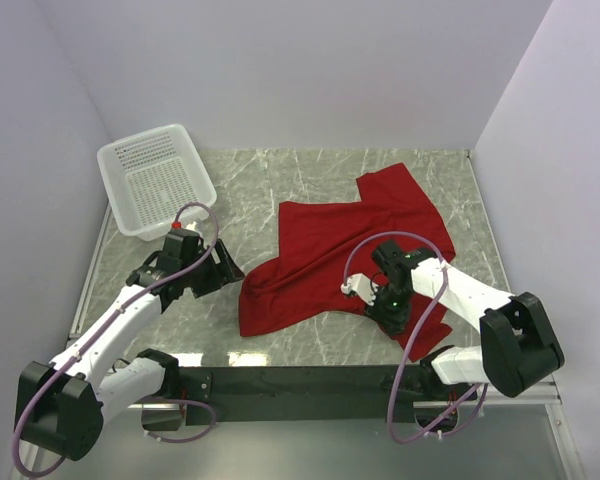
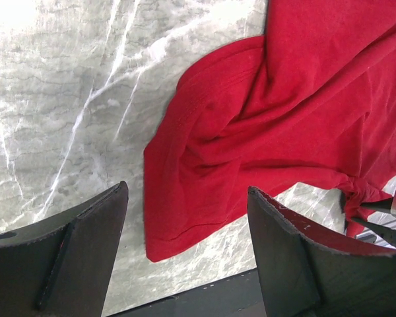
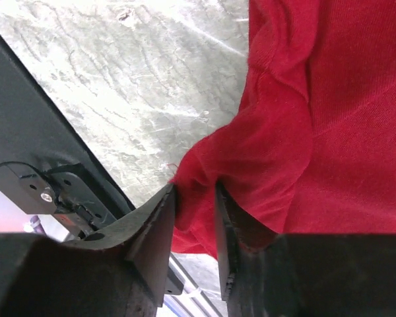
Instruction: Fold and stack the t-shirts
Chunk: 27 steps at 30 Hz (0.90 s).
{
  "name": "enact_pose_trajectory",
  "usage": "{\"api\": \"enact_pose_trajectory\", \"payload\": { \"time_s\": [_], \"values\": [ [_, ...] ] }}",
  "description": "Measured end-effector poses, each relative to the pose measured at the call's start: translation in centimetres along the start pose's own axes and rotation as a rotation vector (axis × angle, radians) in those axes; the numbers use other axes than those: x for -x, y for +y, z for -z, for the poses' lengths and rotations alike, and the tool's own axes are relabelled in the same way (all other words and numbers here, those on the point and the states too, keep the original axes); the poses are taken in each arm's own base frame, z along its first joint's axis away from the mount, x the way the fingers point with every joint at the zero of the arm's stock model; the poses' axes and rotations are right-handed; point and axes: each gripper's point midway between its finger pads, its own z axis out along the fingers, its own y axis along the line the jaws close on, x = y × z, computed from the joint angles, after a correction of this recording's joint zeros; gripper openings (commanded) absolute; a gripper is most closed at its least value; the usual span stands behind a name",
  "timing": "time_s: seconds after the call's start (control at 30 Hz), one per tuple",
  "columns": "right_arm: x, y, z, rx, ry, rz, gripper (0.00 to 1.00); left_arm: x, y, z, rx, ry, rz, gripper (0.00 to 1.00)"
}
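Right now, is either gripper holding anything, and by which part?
Left gripper: nothing, open. Right gripper: a near-edge fold of the t-shirt lies between its jaws; grip cannot be told.

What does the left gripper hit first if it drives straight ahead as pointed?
Probably the near-left edge of the red t-shirt, ahead of the open left gripper. If it is tilted down steeply, bare table comes first; depth is unclear.

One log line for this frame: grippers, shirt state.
left gripper: open, holding nothing, beside t-shirt | right gripper: jaws slightly parted, t-shirt fold between, grip unclear | t-shirt: crumpled, unfolded, on table | basket: far-left corner
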Motion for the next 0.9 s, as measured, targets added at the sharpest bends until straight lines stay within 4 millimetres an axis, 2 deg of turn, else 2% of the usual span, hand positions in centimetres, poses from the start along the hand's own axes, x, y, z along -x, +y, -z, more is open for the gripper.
{"api": "enact_pose_trajectory", "payload": {
  "time_s": [0.13,0.2,0.23,0.37,0.63,0.77,0.9],
  "values": [
    [0.1,-0.1,-0.1,-0.008,0.001,-0.010,0.33,-0.1,0.1,0.0,0.001,0.001,0.000,0.78],
    [0.1,-0.2,-0.1,-0.011,0.002,-0.013,0.27,-0.2,0.2,0.0,0.002,0.003,0.000,0.78],
    [0.1,-0.1,-0.1,-0.010,0.003,-0.014,0.17,-0.2,0.2,0.0,0.002,0.002,0.000,0.78],
    [0.1,0.0,-0.1,-0.008,0.003,-0.014,0.00,-0.2,0.1,0.0,0.001,0.003,0.000,0.78],
    [0.7,1.6,1.0,0.021,-0.033,0.042,0.00,-0.2,0.1,0.0,0.001,0.004,0.001,0.78],
    [1.5,3.3,2.4,0.063,-0.075,0.149,0.00,-0.2,0.1,0.0,0.000,0.005,0.000,0.78],
    [1.9,5.9,3.5,0.142,-0.074,0.294,0.00,-0.2,0.0,-0.1,-0.006,0.007,0.000,0.78]
  ]
}}
